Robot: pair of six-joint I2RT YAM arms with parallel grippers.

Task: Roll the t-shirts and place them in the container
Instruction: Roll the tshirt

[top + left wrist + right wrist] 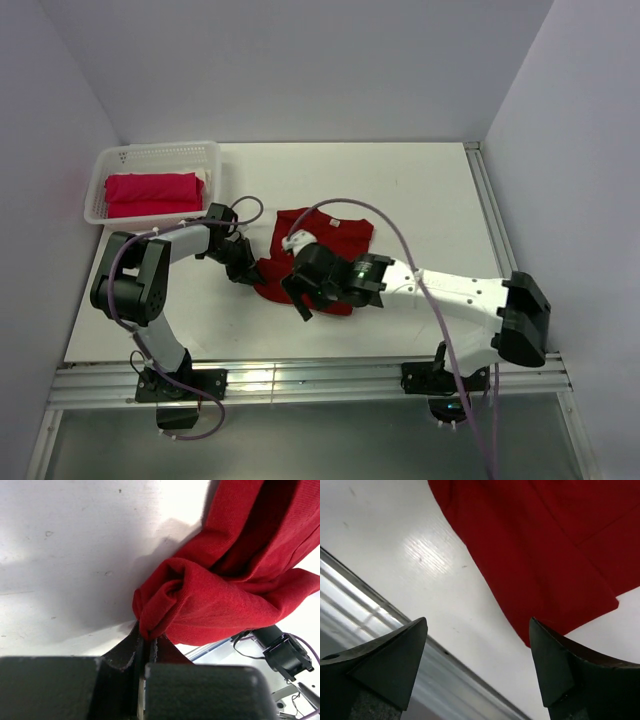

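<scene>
Lying at mid-table (430, 190), the dark crimson t-shirt (338, 232) runs its long axis from far right to near left. Its near-left edge is bunched into a wad. The left gripper (147, 642) is clamped on that wad, jaws together on the cloth. The right gripper (477, 624) hangs over the shirt's near edge, jaws wide apart and holding nothing. From above, the right arm covers the shirt's middle, but the collar can be made out at the far edge. The pinkish-red t-shirt (150, 193) lies folded in the white basket (160, 150) at the far left, long axis left to right.
</scene>
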